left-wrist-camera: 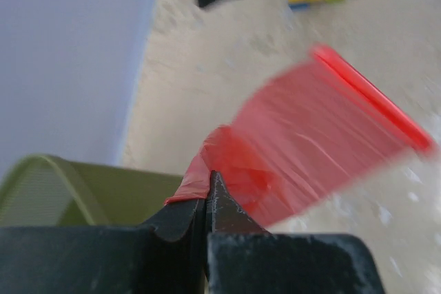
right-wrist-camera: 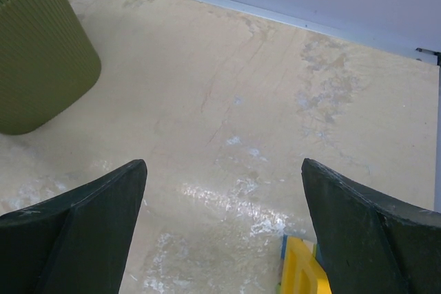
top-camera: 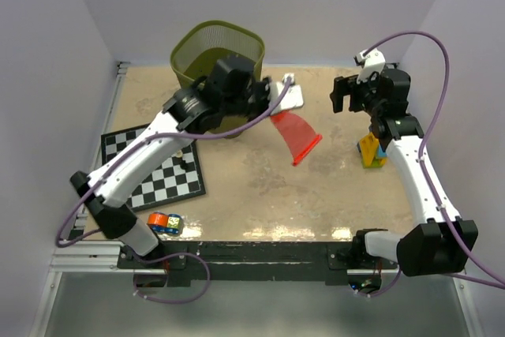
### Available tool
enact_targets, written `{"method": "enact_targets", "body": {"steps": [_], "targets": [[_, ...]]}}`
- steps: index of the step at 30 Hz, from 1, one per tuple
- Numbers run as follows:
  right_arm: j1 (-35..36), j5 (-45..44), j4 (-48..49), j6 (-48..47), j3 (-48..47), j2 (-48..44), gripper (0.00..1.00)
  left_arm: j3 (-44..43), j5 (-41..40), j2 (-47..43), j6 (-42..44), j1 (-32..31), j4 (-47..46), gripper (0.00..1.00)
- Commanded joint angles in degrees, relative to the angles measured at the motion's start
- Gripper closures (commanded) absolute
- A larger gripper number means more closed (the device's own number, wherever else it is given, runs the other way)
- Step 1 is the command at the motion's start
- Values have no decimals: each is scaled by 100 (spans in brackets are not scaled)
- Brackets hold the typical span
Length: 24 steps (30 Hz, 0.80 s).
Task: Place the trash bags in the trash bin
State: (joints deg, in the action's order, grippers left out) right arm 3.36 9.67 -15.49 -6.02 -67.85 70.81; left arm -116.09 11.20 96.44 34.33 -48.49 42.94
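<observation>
Two black fingers of the left gripper (left-wrist-camera: 209, 187) are pinched tight on a bunched corner of the thin, translucent red plastic trash bag (left-wrist-camera: 310, 129). The bag fans out ahead of the tips to a thicker red hem. The film is blurred in the wrist view, and I cannot tell whether that hem touches the beige table (top-camera: 252, 187). The olive-green mesh trash bin (top-camera: 209, 49) stands just beside this gripper, its rim low to the left of the fingers, with a pale wall close behind it; from above, the left arm hides the bin's near wall. Bare tabletop lies open ahead of the bag's hem. The right gripper (right-wrist-camera: 222, 166) hangs with its jaws spread wide, holding nothing, over bare table. The bin is far to its left, cut off by the frame, and the yellow and blue toy blocks (right-wrist-camera: 303, 270) sit just under its right finger, mostly cut off. A black-and-white chequered board (top-camera: 177, 183) lies partly hidden beneath the left forearm. A small orange and blue block (top-camera: 164, 222) sits near the table's front edge, too small to make out.
</observation>
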Motion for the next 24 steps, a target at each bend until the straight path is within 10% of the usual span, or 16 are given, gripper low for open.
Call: {"method": "enact_targets", "body": {"steps": [1, 5, 12, 20, 24], "targets": [[-28, -114, 309, 101, 167, -286, 2, 2306, 757, -1040, -449, -204, 271, 100], [-28, -203, 406, 75, 369, -523, 1, 2156, 1175, -970, -753, -337, 744, 100], [-37, -97, 485, 233, 370, -419, 1, -2292, -310, 339, -91, -301, -1250, 100], [-45, -141, 564, 207, 554, -585, 1, 2667, 267, -1812, -1119, -319, -2096, 100], [-45, -97, 529, 207, 616, -594, 2, 1850, 296, -1666, -500, -319, -2271, 100]]}}
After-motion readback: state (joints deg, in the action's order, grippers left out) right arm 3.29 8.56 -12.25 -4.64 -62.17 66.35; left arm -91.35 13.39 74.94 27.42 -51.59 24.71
